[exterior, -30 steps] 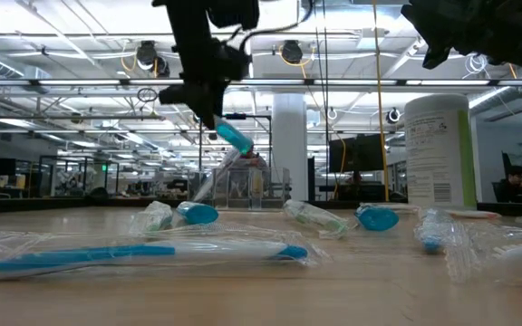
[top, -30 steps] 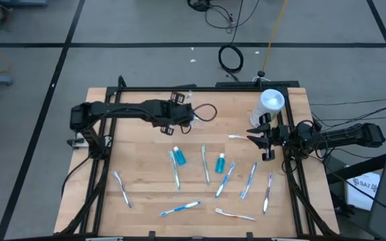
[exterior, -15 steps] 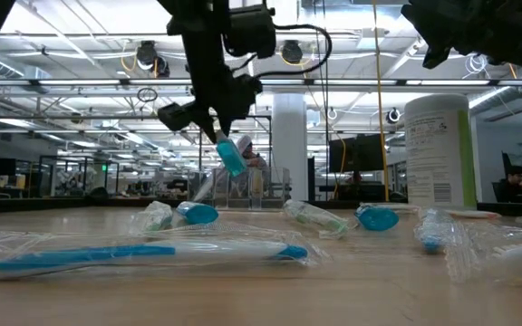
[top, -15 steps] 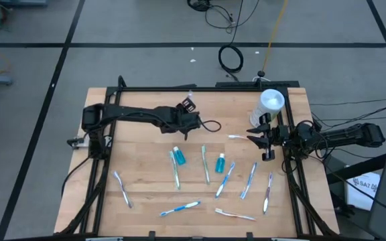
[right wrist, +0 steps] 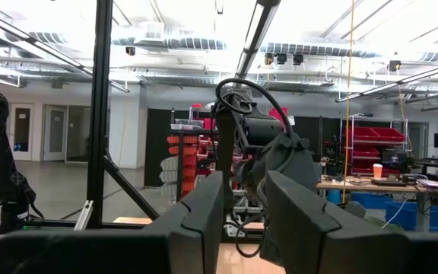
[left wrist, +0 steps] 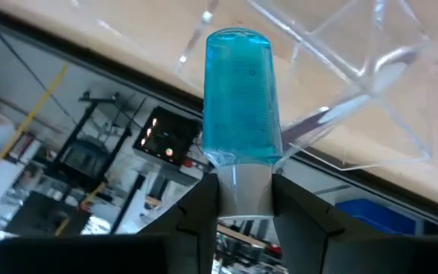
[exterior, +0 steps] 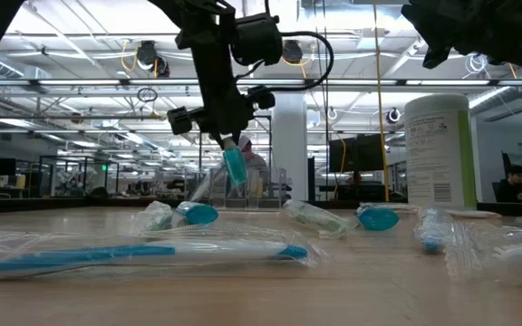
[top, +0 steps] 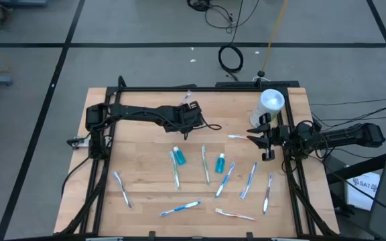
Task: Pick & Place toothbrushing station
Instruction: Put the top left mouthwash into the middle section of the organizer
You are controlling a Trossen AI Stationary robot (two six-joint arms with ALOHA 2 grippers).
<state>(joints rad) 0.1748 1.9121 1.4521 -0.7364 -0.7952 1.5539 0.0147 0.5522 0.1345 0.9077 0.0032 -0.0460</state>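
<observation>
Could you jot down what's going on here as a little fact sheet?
Left claw: shut on a teal toothpaste tube, held above a clear plastic cup
Right claw: waiting at the table's right edge, beside a white canister
On the table: scattered toothbrushes, two more teal tubes

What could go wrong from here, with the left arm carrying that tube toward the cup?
The left tool pinches the teal tube only by its cap end, so it may slip or swing. The clear cup already holds a toothbrush and looks light, so a misaligned tube could tip it.
</observation>
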